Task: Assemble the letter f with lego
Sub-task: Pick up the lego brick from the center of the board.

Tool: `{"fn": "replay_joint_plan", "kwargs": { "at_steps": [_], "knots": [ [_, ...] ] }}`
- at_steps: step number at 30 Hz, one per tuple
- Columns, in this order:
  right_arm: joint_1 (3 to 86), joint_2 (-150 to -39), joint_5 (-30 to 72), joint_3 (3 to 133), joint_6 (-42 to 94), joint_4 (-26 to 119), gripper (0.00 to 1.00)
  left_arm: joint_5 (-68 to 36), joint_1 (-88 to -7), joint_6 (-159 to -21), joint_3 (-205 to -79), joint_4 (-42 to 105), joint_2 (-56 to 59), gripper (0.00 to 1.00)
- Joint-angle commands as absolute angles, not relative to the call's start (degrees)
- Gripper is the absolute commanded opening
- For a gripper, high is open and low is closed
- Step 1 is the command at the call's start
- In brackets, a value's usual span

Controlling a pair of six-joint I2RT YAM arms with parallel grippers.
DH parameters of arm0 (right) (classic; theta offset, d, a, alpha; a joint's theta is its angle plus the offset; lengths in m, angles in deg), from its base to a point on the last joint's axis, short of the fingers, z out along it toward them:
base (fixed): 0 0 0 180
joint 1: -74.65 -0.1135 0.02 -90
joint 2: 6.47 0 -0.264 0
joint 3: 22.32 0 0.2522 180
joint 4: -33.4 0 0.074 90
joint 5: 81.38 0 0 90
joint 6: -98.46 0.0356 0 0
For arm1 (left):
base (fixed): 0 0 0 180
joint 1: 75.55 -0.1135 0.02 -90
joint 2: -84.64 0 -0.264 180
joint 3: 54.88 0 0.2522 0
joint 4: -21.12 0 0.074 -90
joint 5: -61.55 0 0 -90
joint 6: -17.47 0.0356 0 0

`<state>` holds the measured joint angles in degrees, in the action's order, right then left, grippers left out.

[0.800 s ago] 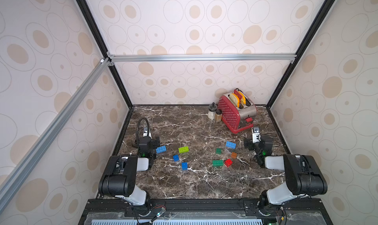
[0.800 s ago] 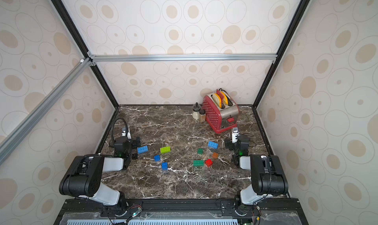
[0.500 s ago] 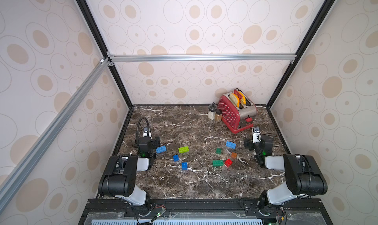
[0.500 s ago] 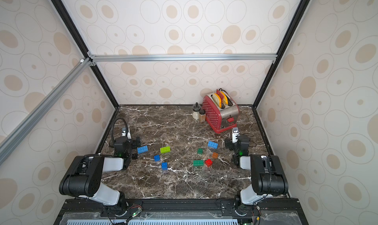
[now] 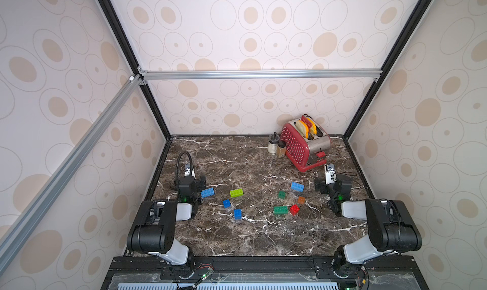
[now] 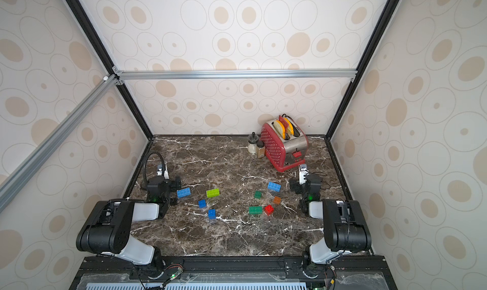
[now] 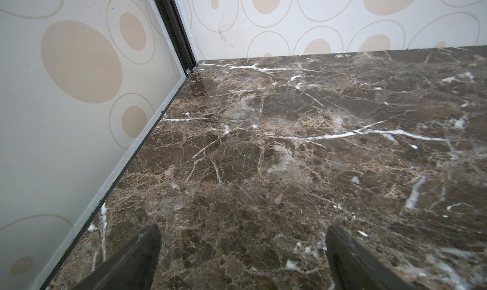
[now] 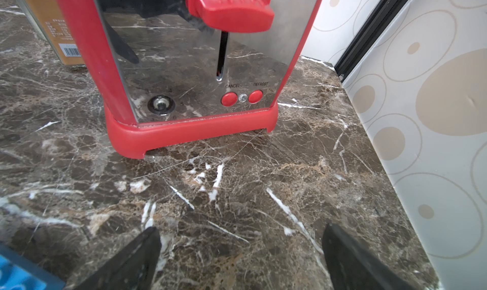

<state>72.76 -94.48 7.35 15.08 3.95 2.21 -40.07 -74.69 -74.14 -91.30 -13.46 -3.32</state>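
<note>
My left gripper (image 7: pixel 242 229) sits low by the left edge of the marble tabletop (image 5: pixel 250 238), its fingers spread wide with only bare stone between them. Just to its right lies a blue oblong brick (image 5: pixel 207 192) — whether it touches the fingers I cannot tell. Next comes the lime green brick (image 5: pixel 236 193), and nearer to me a small blue brick (image 5: pixel 226 203) and another blue square brick (image 5: pixel 237 214). Right of centre, well apart from these, sit a dark green square brick (image 5: pixel 281 194), a second blue oblong brick (image 5: pixel 297 186), an orange brick (image 5: pixel 301 199), and a dark green oblong brick (image 5: pixel 280 210) just beside a red brick (image 5: pixel 294 209) — all nine loose on the stone. My right gripper (image 8: pixel 242 229) is likewise spread wide and empty, facing the red toaster (image 5: pixel 303 146) at the far right, with two small jars (image 5: pixel 275 146) just left of the toaster.
</note>
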Motion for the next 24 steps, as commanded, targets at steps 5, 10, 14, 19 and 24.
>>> {"fn": "replay_joint_plan", "kwargs": {
  "at_steps": [5,10,14,19,24],
  "knots": [
    [74.02,-94.59,9.86,15.96,5.02,2.84,1.00,-38.82,-75.11,-73.31,-92.64,-13.38,-3.28,0.99],
    [74.22,-94.50,10.42,15.96,5.09,3.05,1.00,-38.82,-75.11,-73.30,-92.63,-13.40,-3.29,0.99],
    [74.29,-94.39,10.45,15.86,5.16,2.91,1.00,-38.78,-75.13,-73.39,-92.65,-13.37,-3.32,0.99],
    [74.29,-94.37,10.36,15.84,5.18,2.86,1.00,-36.71,-76.34,-74.20,-93.30,-12.19,-3.40,0.99],
    [74.77,-94.35,10.33,15.75,5.86,2.80,1.00,-36.15,-76.34,-73.80,-93.92,-9.08,0.02,0.99]
  ]
}}
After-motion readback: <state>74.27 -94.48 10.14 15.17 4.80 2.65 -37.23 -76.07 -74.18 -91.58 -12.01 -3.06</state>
